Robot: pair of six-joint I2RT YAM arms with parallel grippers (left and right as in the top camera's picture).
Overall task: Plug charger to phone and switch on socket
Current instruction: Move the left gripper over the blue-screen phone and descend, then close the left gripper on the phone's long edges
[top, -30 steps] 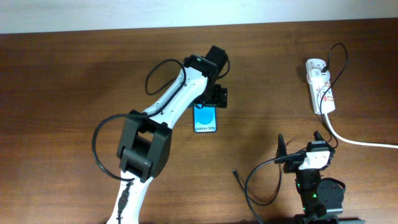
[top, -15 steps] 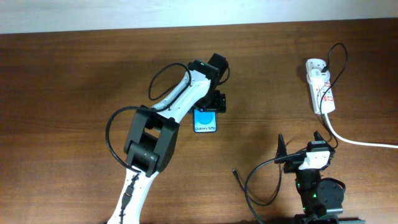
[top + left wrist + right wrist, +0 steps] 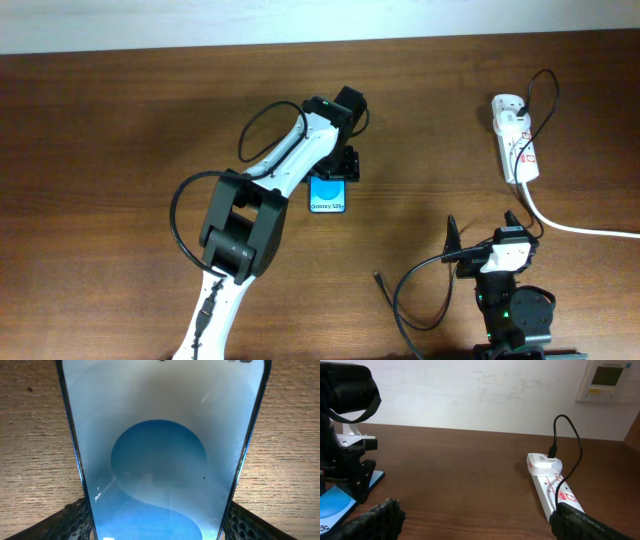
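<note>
Since a sec ago the L arm (image 3: 285, 160) has swung its elbow in toward mid-table and the L gripper (image 3: 336, 172) has come down over the far end of the phone (image 3: 328, 197), which has slid a touch to the L. The R side is unchanged. A brown wood table (image 3: 110, 120) carries everything. The L arm reaches diagonally from the near edge to the centre. The R arm (image 3: 510, 305) sits folded at the near R edge, R gripper (image 3: 484, 224) pointing away w/ fingers (image 3: 382, 515) spread wide and nothing btwn them. The socket (image 3: 516, 140) lies far R, lengthwise front-to-back, red markings up, its thick white cord (image 3: 580, 228) running off the R edge. The phone lies flat, blue screen up, approx mid-table, well apart from the socket. In the wrist view the L gripper straddles it, and the pads (image 3: 75, 520) look to be up against both long edges, i.e. pinching it across its width. Charger (image 3: 405, 295): thin black cable, plug (image 3: 552, 452) in the socket's far end, slack looping by the R arm's base. Its connector tip (image 3: 377, 274) lies loose on the table, on the near side of the phone, not touching it.
</note>
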